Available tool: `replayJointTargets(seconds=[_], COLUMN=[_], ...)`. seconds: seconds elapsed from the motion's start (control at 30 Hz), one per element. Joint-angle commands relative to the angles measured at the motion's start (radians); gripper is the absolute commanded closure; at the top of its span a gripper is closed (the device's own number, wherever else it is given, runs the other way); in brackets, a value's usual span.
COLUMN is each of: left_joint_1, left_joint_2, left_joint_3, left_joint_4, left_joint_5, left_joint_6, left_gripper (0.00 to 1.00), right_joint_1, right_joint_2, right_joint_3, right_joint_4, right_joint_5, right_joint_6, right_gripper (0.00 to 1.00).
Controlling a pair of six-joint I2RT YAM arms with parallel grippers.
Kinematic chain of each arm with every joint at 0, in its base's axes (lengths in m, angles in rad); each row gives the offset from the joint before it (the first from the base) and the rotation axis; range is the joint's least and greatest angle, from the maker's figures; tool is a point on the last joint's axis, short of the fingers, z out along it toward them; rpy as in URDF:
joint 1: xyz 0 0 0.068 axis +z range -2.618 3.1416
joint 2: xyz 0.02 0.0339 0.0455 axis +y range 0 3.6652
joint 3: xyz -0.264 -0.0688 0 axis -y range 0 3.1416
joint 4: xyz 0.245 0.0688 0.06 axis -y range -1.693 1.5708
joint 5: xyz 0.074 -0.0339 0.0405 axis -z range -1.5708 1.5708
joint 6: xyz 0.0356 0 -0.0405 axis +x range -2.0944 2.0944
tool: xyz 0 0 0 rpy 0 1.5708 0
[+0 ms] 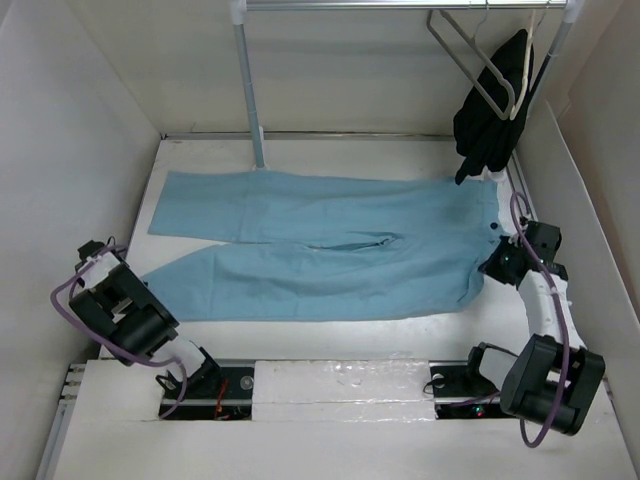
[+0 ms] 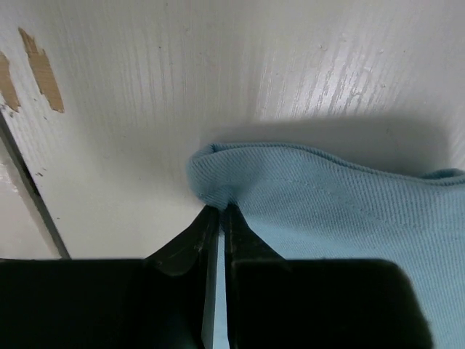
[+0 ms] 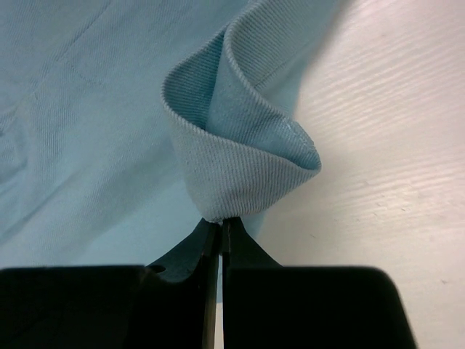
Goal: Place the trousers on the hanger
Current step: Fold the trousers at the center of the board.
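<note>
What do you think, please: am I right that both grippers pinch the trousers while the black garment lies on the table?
No: the black garment hangs from the rail, as the top view shows. The left gripper and right gripper do pinch the trousers.

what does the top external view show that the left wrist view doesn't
Only top external: the whole trousers spread flat, plus the grey hanger and a black garment hanging from the rail. Only left wrist: the left fingers pinched shut on a folded edge of the cloth, and brown patches on the table. Both: light blue trousers lying on the white table.
</note>
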Motion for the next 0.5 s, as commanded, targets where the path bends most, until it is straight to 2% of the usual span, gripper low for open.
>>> replayJointTargets(seconds=[0.0,0.07,0.1,0.13,0.17,0.27,0.33,0.47], left_joint_1=[0.018,0.018,-0.031,-0.056,-0.056,-0.074,-0.100,-0.166], left_joint_2=[-0.044,-0.137,-0.145,-0.145,-0.147,-0.151,-0.112,-0.032], left_joint_3=[0.070,0.166,0.226,0.226,0.254,0.341,0.412,0.592], left_joint_4=[-0.028,-0.064,-0.144,-0.149,-0.146,-0.135,-0.155,-0.164], left_joint_5=[-0.028,-0.055,-0.090,-0.091,-0.032,0.056,0.052,0.043], left_joint_6=[0.084,0.121,0.088,0.083,0.083,0.057,0.041,0.008], left_gripper=[1.00,1.00,1.00,1.00,1.00,1.00,1.00,1.00], right_joint_1=[-0.052,-0.020,-0.020,-0.020,-0.011,-0.011,-0.011,-0.030], right_joint_2=[-0.074,-0.123,-0.157,-0.157,-0.158,-0.090,-0.047,0.068], right_joint_3=[0.080,0.139,0.148,0.154,0.160,0.255,0.300,0.387], right_joint_4=[-0.126,-0.218,-0.237,-0.237,-0.231,-0.242,-0.225,-0.136], right_joint_5=[-0.046,-0.034,-0.063,-0.077,-0.085,-0.047,0.000,-0.028], right_joint_6=[-0.075,-0.079,-0.074,-0.066,-0.060,-0.078,-0.083,-0.045], right_gripper=[1.00,1.00,1.00,1.00,1.00,1.00,1.00,1.00])
